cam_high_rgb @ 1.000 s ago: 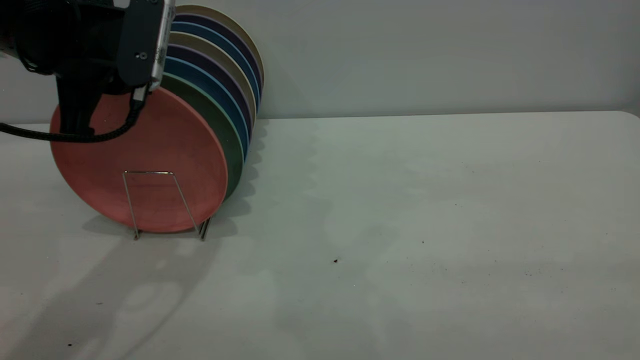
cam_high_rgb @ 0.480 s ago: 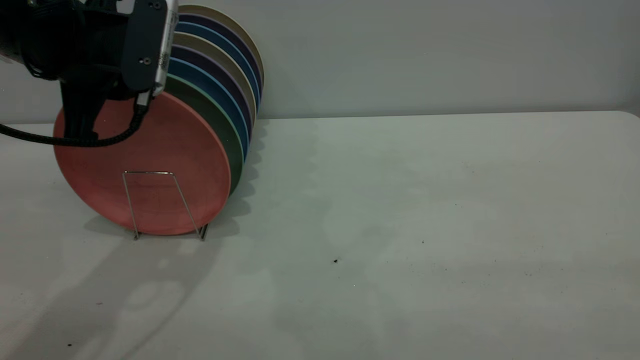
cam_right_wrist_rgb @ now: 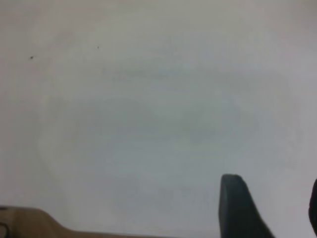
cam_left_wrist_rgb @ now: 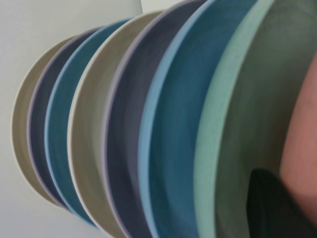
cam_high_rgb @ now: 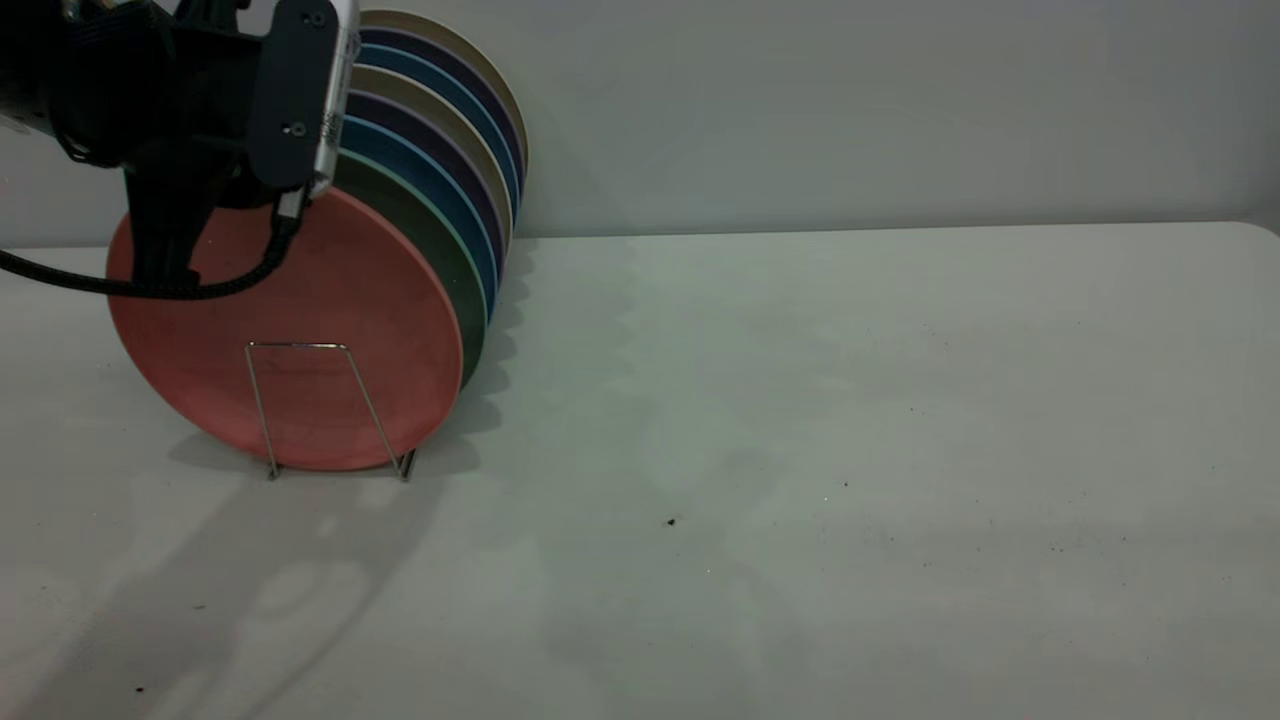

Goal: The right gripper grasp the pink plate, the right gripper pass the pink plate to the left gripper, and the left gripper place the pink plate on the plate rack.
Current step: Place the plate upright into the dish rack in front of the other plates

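The pink plate [cam_high_rgb: 330, 320] stands on edge at the front of the plate rack [cam_high_rgb: 300, 345], behind the rack's front wire loop, leaning on the teal-green plate [cam_high_rgb: 440, 250]. My left gripper [cam_high_rgb: 160, 255] is at the plate's upper left rim, just opening to let go of it. In the left wrist view one black finger [cam_left_wrist_rgb: 270, 208] sits between the green plate [cam_left_wrist_rgb: 247, 124] and the pink plate [cam_left_wrist_rgb: 304, 148]. My right gripper [cam_right_wrist_rgb: 275, 208] is out of the exterior view; its wrist view shows it open and empty over bare table.
Several blue, purple and beige plates [cam_high_rgb: 450, 130] stand in a row behind the green one, reaching to the back wall. The white table [cam_high_rgb: 850, 400] stretches right of the rack, with a few dark specks.
The left gripper shifted slightly down, and the pink plate moved a little right, closer against the green plate.
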Tool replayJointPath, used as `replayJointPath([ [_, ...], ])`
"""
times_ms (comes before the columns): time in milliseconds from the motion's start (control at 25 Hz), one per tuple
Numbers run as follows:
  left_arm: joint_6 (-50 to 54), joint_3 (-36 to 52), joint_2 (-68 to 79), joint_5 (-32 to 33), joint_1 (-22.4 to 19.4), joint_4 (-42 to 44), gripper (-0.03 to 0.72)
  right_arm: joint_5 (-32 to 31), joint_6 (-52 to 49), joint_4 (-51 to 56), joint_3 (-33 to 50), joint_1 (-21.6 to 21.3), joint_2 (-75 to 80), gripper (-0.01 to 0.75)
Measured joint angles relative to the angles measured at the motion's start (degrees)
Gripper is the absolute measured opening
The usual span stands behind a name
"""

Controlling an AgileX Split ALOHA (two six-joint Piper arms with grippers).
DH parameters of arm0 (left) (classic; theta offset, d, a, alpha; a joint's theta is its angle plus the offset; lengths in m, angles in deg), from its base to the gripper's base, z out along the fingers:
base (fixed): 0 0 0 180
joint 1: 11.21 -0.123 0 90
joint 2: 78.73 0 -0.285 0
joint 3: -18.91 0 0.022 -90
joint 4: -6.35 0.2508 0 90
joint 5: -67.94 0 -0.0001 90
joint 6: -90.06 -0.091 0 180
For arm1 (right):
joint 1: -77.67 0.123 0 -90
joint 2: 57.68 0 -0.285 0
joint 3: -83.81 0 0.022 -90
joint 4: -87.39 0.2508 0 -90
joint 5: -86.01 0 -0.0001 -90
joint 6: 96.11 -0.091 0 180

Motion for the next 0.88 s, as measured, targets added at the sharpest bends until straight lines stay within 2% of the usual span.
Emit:
replayJointPath([
  [160,1.1,0.0,0.2,-0.4,0.0,0.0,0.129,0.0,0.0,0.0,0.0,0.0,0.0,0.361],
  [480,4.3,0.0,0.2,-2.7,0.0,0.0,0.298,0.0,0.0,0.0,0.0,0.0,0.0,0.361],
  [880,5.4,0.0,0.2,-2.7,0.0,0.0,0.312,0.0,0.0,0.0,0.0,0.0,0.0,0.361],
])
